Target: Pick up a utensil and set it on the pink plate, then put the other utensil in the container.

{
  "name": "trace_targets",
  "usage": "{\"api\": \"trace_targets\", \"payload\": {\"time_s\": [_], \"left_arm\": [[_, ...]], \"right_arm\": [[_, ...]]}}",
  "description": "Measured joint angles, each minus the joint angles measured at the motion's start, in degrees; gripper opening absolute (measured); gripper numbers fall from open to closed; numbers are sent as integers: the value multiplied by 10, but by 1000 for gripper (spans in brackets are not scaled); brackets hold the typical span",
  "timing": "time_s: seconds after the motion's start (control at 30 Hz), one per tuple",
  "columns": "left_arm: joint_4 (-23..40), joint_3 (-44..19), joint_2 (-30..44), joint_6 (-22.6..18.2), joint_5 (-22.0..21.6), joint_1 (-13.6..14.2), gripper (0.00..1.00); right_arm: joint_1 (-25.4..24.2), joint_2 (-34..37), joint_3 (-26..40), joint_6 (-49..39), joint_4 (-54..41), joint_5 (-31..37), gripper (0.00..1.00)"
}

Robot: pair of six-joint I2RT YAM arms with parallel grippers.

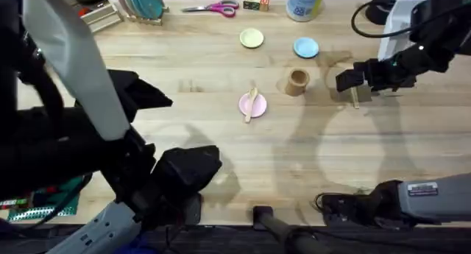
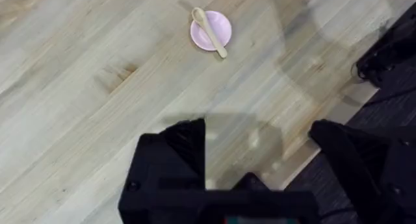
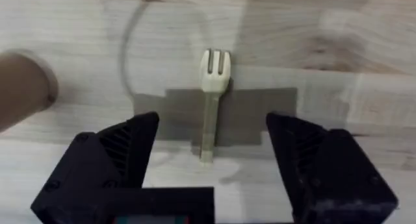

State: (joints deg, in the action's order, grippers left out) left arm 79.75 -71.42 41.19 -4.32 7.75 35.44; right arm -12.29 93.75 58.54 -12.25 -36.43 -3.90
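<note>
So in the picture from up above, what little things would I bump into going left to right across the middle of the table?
pink plate with the spoon on it → brown cup → right tool hovering over the fork

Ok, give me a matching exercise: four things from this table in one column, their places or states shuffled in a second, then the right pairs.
Things:
1. spoon
2. fork
3. cup
4. left gripper

Places or states:
A. lying flat on the bare table between the right gripper's open fingers
B. resting across the pink plate
C. open, holding nothing, well back from the pink plate
D. standing upright between the pink plate and the fork

Pairs: 1-B, 2-A, 3-D, 4-C
</note>
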Motion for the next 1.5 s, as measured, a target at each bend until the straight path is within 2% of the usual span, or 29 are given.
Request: {"api": "trace_targets", "payload": {"time_s": [0.6, 0.73, 0.93, 1.03, 1.27, 1.4, 1.5], "left_arm": [[0, 0, 0, 0, 0, 0, 994], [0, 0, 0, 0, 0, 0, 993], [0, 0, 0, 0, -1, 0, 994], [0, 0, 0, 0, -1, 0, 994], [0, 0, 0, 0, -1, 0, 994], [0, 0, 0, 0, -1, 0, 994], [0, 0, 0, 0, -1, 0, 994]], "right_arm": [[0, 13, 0, 0, 8, 0, 972], [-1, 13, 0, 0, 9, 3, 882], [-3, 15, 0, 0, 13, 13, 632], [-3, 15, 0, 0, 13, 13, 563], [-3, 15, 0, 0, 13, 13, 524], [-3, 15, 0, 1, 13, 9, 583], [-3, 15, 0, 4, 14, 9, 589]]}}
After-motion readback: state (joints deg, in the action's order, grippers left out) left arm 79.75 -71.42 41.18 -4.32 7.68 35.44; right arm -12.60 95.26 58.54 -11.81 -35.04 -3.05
